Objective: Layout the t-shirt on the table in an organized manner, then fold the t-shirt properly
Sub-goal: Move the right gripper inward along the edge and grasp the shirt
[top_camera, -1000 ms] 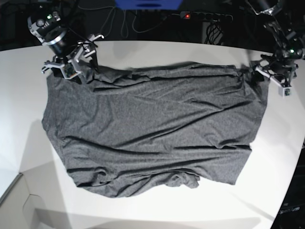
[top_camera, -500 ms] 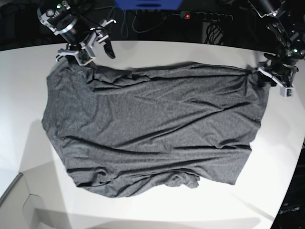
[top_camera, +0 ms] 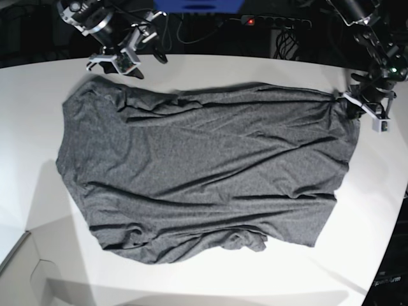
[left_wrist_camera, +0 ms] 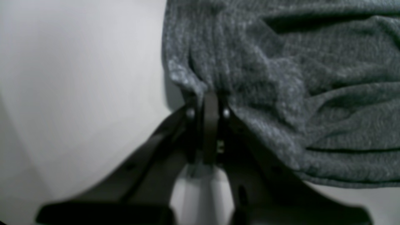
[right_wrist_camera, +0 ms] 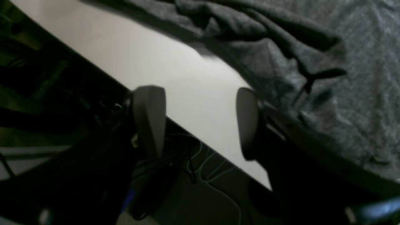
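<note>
Left wrist view: left gripper (left_wrist_camera: 210, 103) is clamped tight on a corner of the t-shirt (left_wrist_camera: 281, 93); the two black fingers (left_wrist_camera: 211, 125) meet w/ a pinch of cloth drawn up between them, folds radiating from the nip toward 12–3 o'clock. Fabric is heather-grey knit, soft, fine ribbed texture, limp. White table (left_wrist_camera: 78, 78) fills 9 o'clock side, smooth, matte, no marks.

Right wrist view: right gripper (right_wrist_camera: 197, 122) stands wide apart, nothing between the jaws. Its rounded dark fingertips (right_wrist_camera: 150, 115) hang over the table (right_wrist_camera: 175, 78) edge, w/ cables and dark floor below at 6–9 o'clock. Shirt lies bunched at 12–3 o'clock, near but apart from the pads. Picture dim and soft; finer detail not legible.

Base view: t-shirt (top_camera: 204, 172) spread over table (top_camera: 25, 115) centre, roughly trapezoid, long creases running 9-to-3, a rumpled knot of cloth at 6 o'clock edge. Left gripper (top_camera: 362, 105) sits at the shirt's 3 o'clock corner, on the cloth. Right gripper (top_camera: 131, 60) is off the garment at 11 o'clock, just past the far rim, above the table's curved edge.

Assessment: step in hand = layout/flattening, fold not yet begun. One corner secured, opposite far corner free. Next move likely calls for the right arm to take the 11 o'clock corner, then both to draw outward evenly to tension out creases. Risk: knit stretches, may slip or drag the whole shirt if pulled one-sided.
</note>
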Robot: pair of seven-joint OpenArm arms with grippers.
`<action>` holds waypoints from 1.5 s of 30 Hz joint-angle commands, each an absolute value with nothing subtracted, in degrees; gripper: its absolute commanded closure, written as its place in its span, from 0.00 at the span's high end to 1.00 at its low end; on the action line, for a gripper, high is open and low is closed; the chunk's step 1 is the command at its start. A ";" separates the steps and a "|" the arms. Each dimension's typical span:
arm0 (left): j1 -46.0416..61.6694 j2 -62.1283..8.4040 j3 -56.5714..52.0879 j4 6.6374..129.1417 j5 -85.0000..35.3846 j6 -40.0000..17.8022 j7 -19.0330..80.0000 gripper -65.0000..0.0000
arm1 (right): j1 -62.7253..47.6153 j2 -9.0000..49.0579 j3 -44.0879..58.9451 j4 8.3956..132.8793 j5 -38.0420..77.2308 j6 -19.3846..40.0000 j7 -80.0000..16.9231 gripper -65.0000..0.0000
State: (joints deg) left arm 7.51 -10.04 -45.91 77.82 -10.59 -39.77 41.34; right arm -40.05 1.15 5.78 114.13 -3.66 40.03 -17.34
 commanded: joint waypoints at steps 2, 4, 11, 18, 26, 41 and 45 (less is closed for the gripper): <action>8.13 -10.24 -47.34 80.75 -8.22 -40.00 45.23 0.00 | -40.66 1.36 5.32 115.21 -2.59 40.00 -16.13 0.56; 8.22 -9.54 -49.19 84.00 -8.22 -40.00 45.58 0.00 | -40.75 1.27 5.32 115.03 -2.59 40.00 -16.13 0.56; 7.60 -10.59 -50.68 87.16 -8.22 -40.00 45.58 0.00 | -39.34 1.27 3.47 114.68 -2.68 40.00 -15.96 0.57; 6.55 -11.21 -50.77 87.08 -8.22 -40.00 45.58 0.00 | -34.33 1.19 2.51 110.64 -2.68 40.00 -16.31 0.57; 6.55 -11.21 -50.68 86.99 -8.22 -40.00 45.58 0.00 | -29.85 -1.80 1.01 107.74 -2.68 40.00 -16.40 0.57; 6.55 -11.21 -50.59 86.81 -8.22 -40.00 45.58 0.00 | -21.93 -4.44 1.27 96.92 -2.77 40.00 -16.40 0.56; 6.55 -11.21 -50.59 86.73 -8.13 -40.00 45.58 0.00 | -21.32 -4.53 1.01 96.04 -2.77 40.00 -16.40 0.56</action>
State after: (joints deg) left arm 6.98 -10.28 -50.48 85.97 -7.55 -40.14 46.50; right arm -21.74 -4.43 1.15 95.18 -4.03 39.79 -17.82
